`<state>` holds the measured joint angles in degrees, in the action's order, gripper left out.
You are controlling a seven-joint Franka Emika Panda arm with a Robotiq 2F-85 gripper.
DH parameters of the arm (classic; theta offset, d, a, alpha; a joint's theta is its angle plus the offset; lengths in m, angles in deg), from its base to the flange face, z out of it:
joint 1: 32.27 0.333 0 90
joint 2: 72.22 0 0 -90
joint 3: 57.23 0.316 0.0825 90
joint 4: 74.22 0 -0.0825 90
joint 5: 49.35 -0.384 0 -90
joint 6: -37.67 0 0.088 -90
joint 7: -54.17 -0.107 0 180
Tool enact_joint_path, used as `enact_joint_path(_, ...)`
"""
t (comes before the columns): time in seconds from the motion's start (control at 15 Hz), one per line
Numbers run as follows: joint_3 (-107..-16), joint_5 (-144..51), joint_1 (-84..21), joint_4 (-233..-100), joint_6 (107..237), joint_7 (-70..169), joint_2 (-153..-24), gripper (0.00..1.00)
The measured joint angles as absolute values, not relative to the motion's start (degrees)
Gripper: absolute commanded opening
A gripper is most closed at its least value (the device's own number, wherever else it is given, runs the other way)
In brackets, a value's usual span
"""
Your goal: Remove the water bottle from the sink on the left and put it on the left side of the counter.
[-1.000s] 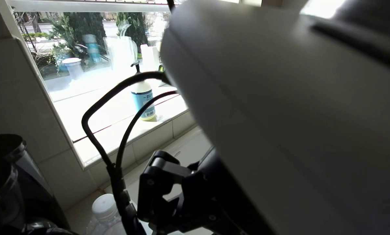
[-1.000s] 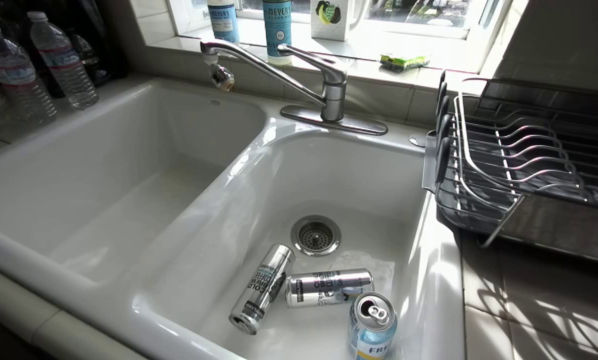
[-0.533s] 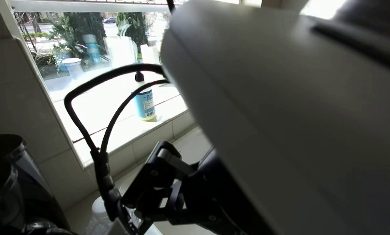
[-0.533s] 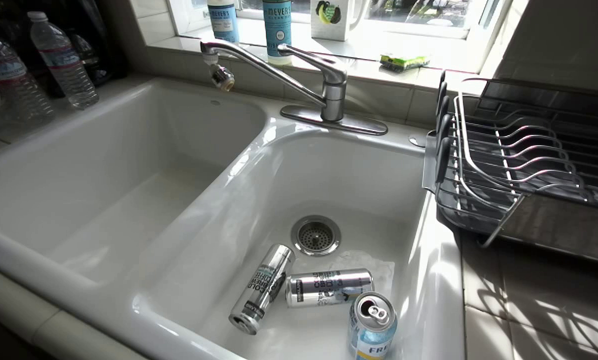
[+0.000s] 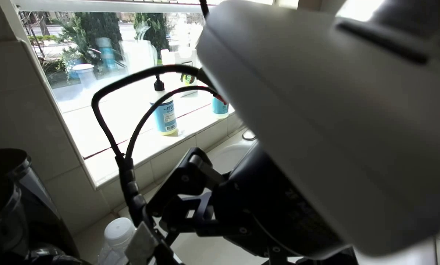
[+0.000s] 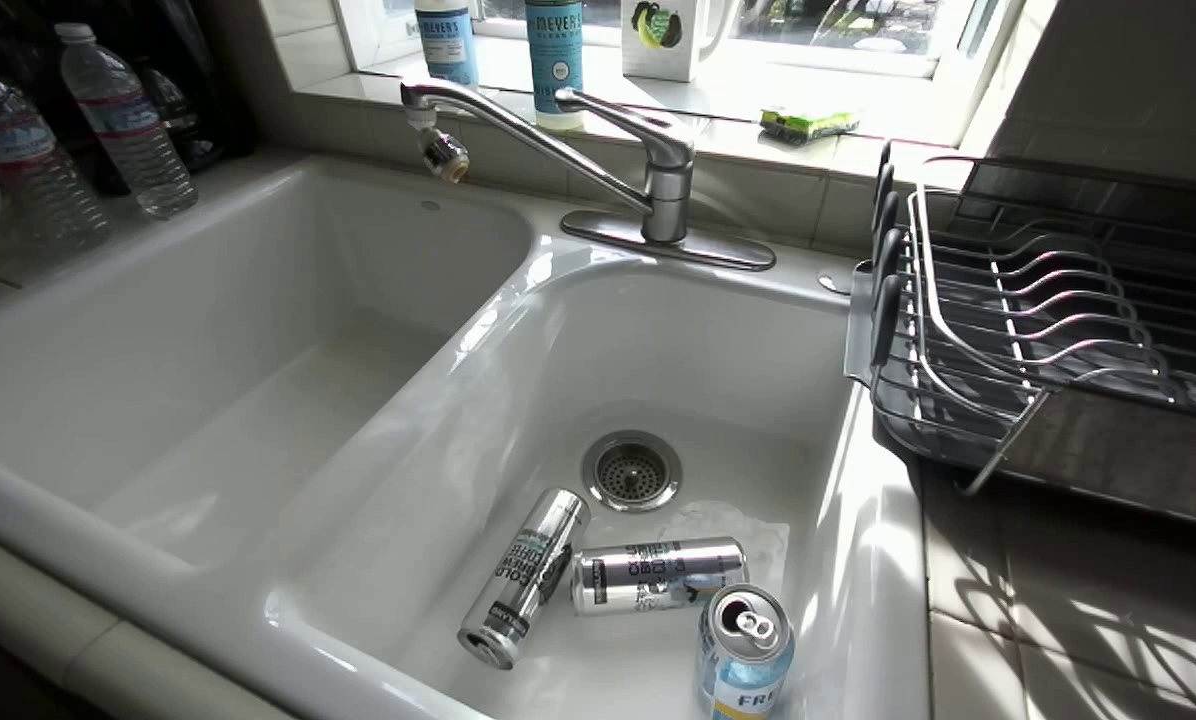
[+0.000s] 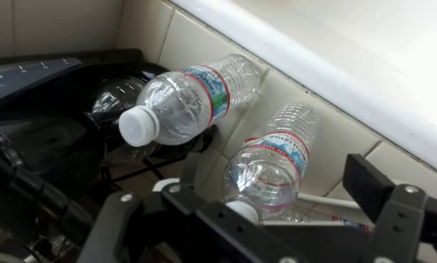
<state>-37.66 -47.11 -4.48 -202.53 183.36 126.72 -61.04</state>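
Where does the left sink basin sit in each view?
In an exterior view: sink basin low centre, partly hidden.
In an exterior view: sink basin on the left side.
Wrist view: sink basin at upper right.
Shared landmark: clear white-capped bottle, left of the basin in all three.

Water bottle (image 7: 275, 155): clear plastic, ribbed toward the base, white cap on, blue-and-white label edged in red around the middle. I see it standing upright on the counter (image 7: 341, 146), pale tile at that spot, outside the sink (image 6: 228, 400). The white left basin lies just beside it, a strip of tile between
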Motion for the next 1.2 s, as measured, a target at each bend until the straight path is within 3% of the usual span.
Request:
enact_joint_path(0.6, -41.61, -52.91, -4.73, -204.32, 183.36, 127.99, -58.8, 1.0)
enact_joint_path(1.2, -52.89, -75.14, -5.58, -204.98, 178.79, 140.14, -56.3, 1.0)
